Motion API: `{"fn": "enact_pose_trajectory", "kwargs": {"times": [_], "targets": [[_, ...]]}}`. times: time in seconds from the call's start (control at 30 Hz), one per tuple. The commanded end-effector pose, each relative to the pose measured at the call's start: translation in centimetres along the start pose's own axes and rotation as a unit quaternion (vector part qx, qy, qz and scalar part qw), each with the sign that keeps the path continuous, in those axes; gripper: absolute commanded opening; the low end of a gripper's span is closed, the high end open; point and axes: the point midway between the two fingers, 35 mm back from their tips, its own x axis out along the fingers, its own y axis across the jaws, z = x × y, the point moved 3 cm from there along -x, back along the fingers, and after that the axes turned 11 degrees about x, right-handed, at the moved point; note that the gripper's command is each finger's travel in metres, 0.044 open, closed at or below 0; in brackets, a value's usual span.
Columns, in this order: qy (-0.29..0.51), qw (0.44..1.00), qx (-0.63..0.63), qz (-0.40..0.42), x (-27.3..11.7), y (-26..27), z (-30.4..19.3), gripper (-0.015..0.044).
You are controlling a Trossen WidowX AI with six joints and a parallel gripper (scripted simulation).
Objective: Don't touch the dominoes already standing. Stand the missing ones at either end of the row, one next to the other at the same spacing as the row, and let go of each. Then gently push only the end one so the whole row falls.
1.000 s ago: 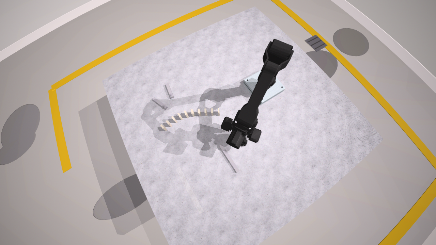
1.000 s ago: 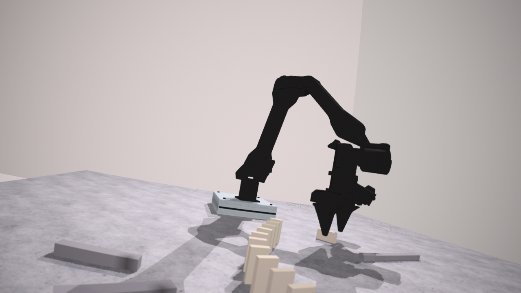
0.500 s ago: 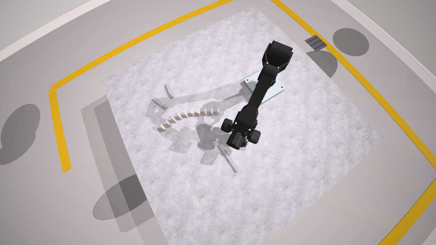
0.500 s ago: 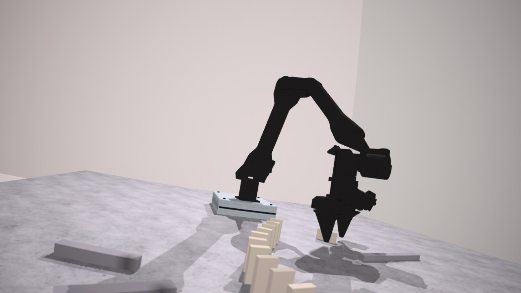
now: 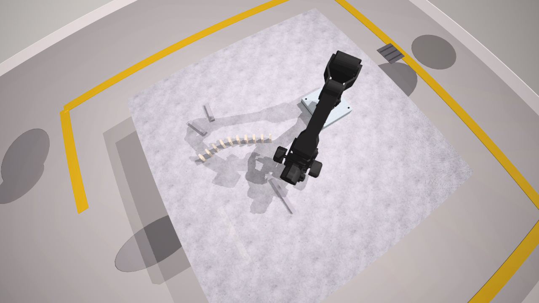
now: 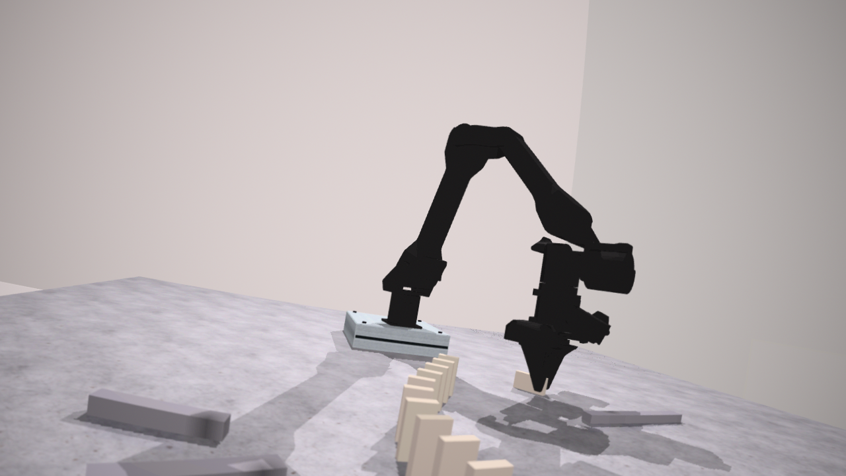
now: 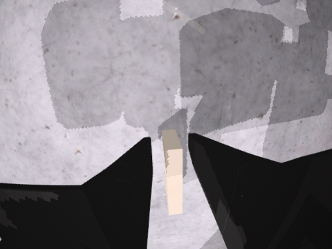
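Note:
A curved row of upright cream dominoes (image 5: 245, 138) (image 6: 434, 441) stands on the table; it is outside the wrist view. A loose cream domino (image 6: 523, 380) (image 7: 175, 195) rests on its long narrow side, apart from the row's end nearer the robot base. My gripper (image 6: 544, 389) (image 7: 170, 142) points down at this loose domino. Its fingers are partly open, one on each side of the domino. The wrist view shows a narrow gap between the domino and each finger. In the top view the arm hides the fingertips and the loose domino.
A grey bar (image 5: 283, 198) (image 6: 632, 418) lies near the gripper. Two more grey bars (image 5: 208, 112) (image 5: 196, 128) (image 6: 156, 415) lie on the other side of the row. The pale robot base (image 5: 335, 117) (image 6: 378, 346) stands beyond the row's near end.

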Motion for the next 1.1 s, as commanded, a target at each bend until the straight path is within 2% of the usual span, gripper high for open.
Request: {"fn": "enact_pose_trajectory", "kwargs": {"times": [0.0, 0.27, 0.73, 0.9, 1.07], "targets": [[0.001, 1.0, 0.002, -0.001, 0.1, 0.0, -0.1, 0.0023], [0.001, 1.0, 0.002, -0.001, -0.6, 0.0, -0.1, 0.0023], [0.001, 1.0, 0.002, -0.001, -15.2, 0.2, 0.1, 0.0023], [0.001, 1.0, 0.021, 0.0, -15.4, 1.0, 0.0, 0.0023], [0.002, 0.986, 0.166, 0.002, -15.4, 6.7, -1.1, 0.0023]]}}
